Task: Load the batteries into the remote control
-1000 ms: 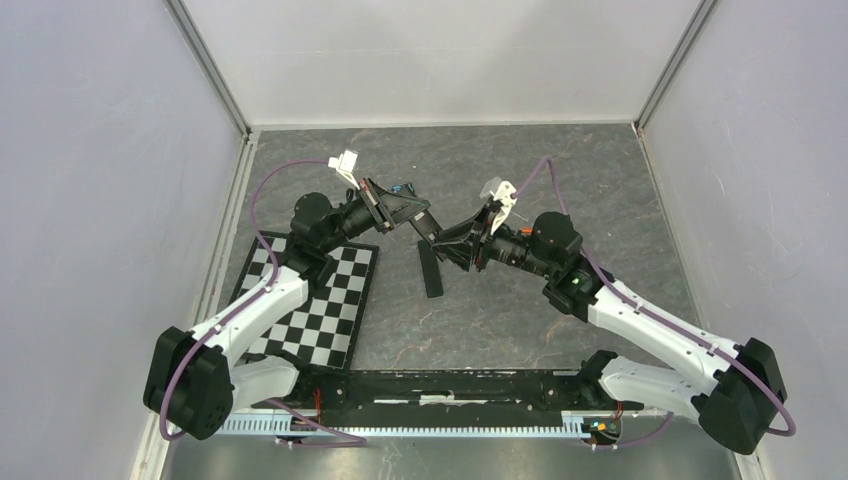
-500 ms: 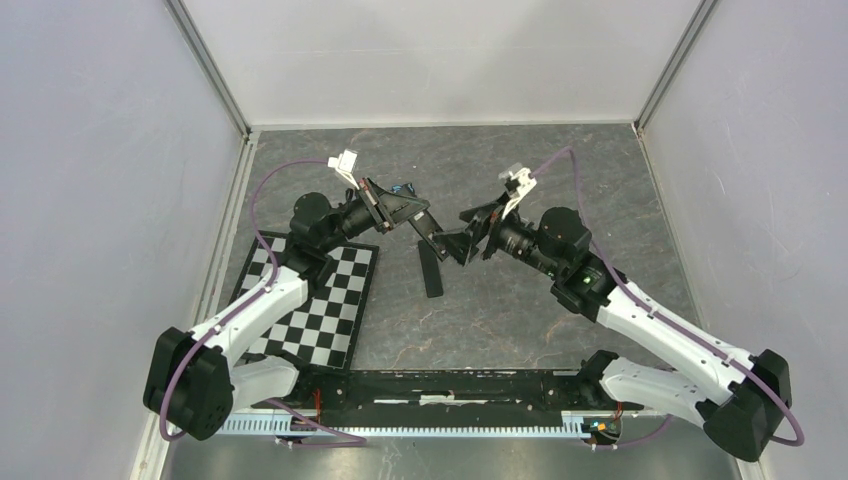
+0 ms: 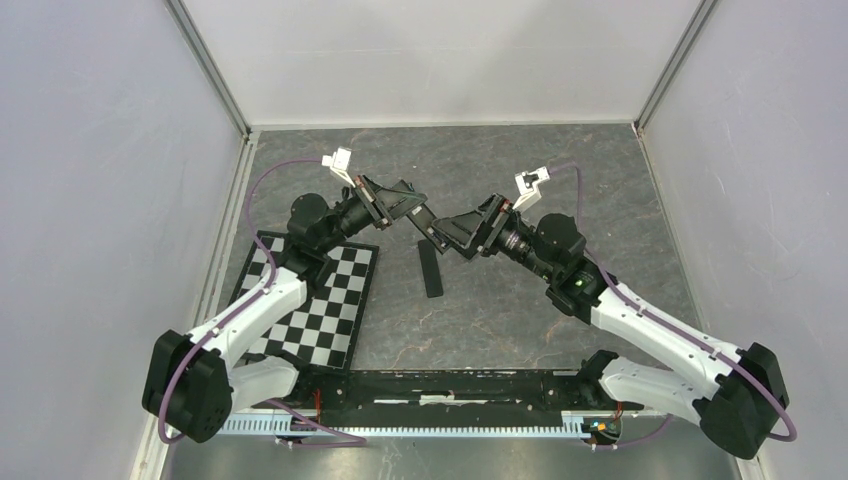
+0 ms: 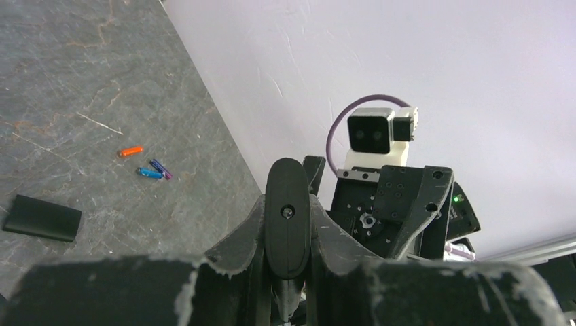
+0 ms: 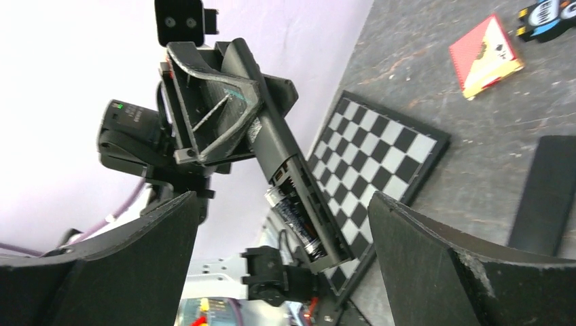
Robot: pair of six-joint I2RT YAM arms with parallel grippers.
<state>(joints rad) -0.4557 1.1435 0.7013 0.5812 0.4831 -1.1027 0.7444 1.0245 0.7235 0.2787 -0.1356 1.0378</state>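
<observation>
top view overhead, far; wrist views close, facing, share remote (image 5: 293, 187).

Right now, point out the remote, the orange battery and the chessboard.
remote (image 5: 275, 146), right wrist view, body above its open bay
orange battery (image 4: 131, 151), left wrist view, its middle
chessboard (image 3: 335, 310), top view, bare squares

checkerboard mat (image 3: 330, 300) lying flat — red card (image 5: 485, 57) near blue-black gadget (image 5: 547, 13)

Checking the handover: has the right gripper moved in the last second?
Yes. The right gripper shifted toward the far wall, away from the black flat strip on the table, its wrist swinging right.
</observation>
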